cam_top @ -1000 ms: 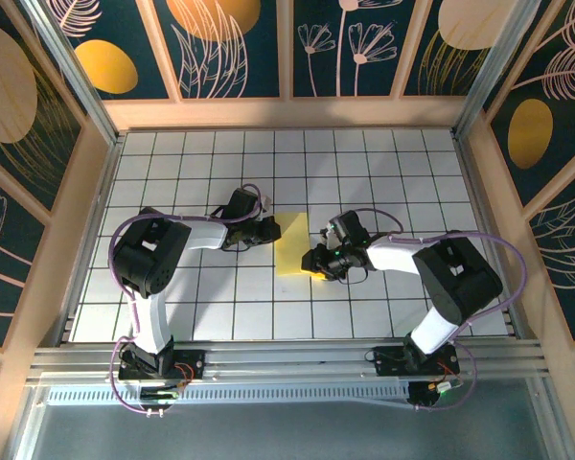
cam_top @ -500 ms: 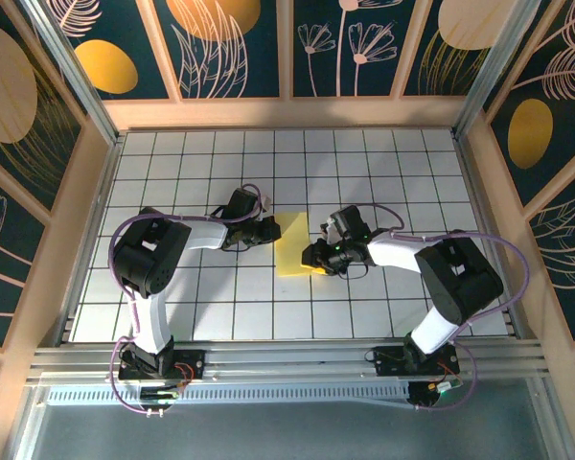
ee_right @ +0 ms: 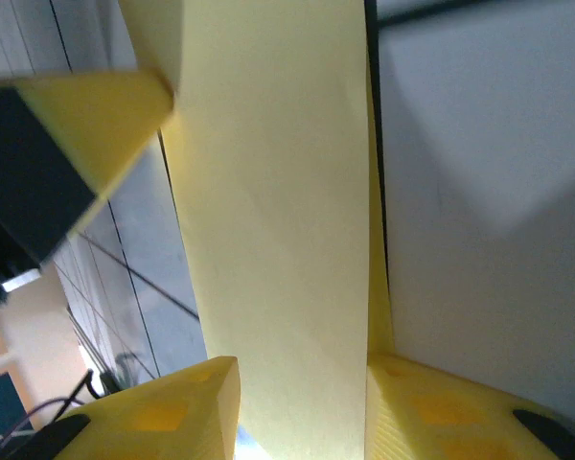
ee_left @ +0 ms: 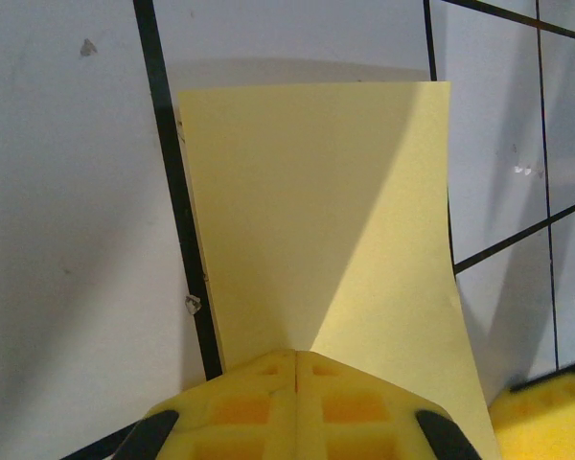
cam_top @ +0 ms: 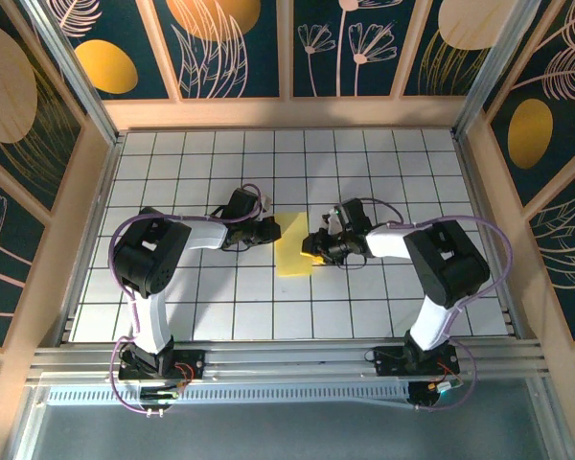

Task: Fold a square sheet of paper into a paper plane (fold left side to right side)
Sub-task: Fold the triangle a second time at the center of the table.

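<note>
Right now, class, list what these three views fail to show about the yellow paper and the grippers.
- Left wrist: near edge of the sheet of paper, under the shut left gripper.
- Right wrist: the sheet's ends, cut off by the frame; whether the right gripper pinches it.
- Top external: creases and layers, too small.
</note>
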Controlling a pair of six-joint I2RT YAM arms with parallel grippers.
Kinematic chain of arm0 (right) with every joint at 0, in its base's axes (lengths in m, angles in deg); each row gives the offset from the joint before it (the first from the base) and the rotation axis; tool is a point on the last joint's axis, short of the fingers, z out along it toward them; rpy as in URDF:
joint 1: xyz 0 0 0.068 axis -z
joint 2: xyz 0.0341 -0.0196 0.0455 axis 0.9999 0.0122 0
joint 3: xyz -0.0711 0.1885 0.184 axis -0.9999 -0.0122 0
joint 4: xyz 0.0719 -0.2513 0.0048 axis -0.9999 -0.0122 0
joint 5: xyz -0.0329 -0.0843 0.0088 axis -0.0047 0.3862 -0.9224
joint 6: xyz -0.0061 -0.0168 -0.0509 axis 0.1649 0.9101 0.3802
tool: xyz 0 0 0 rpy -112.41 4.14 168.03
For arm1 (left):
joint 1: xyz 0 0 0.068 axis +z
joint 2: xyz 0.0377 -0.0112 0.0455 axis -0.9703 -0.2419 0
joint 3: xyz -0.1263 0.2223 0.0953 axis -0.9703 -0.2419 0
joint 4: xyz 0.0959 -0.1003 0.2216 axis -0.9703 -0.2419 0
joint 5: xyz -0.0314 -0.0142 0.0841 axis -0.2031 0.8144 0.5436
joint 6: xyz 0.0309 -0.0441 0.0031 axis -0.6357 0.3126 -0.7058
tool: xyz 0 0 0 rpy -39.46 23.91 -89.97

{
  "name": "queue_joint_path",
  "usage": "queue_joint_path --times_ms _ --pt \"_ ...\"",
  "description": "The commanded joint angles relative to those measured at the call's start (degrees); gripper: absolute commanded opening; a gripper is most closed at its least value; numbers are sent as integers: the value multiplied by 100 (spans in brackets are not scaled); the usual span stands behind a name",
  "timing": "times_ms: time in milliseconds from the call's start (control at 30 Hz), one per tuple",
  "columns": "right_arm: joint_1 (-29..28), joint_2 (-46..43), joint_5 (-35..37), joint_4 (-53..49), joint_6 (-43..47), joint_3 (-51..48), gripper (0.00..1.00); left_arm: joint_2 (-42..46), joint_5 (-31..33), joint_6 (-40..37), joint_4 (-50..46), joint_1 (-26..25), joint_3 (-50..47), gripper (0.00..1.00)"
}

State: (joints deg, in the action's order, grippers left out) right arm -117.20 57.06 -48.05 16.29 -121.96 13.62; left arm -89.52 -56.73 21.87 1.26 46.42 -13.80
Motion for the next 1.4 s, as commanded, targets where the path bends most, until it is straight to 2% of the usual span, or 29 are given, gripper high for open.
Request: queue_joint_path --times_ms 0,267,433,567,667,900,1000,1133,1367 --pt "135 236 -295 330 83 399 36 -103 -82 -116 -228 14 38 2" --pt "309 742 -445 258 223 810 33 -51 -152 -63 -123 14 34 3" --pt "322 813 -393 139 301 849 27 105 -170 -73 -67 14 35 14" --pt "353 811 -408 71 332 840 14 402 -88 -166 -26 14 33 23" --pt "380 756 -475 62 284 849 0 861 321 -486 -219 14 9 32" --pt "382 552 -481 27 55 803 0 2280 1085 -1368 -397 -152 -598 44" --pt "379 479 -432 0 7 773 0 2760 1468 -1659 -489 -526 -930 50" --pt "378 420 -367 -39 -5 757 0 3128 2098 -1898 -685 -1305 -1204 54" --pt "382 465 -318 -55 -20 785 0 2746 3244 -2192 -1107 -2734 -898 61"
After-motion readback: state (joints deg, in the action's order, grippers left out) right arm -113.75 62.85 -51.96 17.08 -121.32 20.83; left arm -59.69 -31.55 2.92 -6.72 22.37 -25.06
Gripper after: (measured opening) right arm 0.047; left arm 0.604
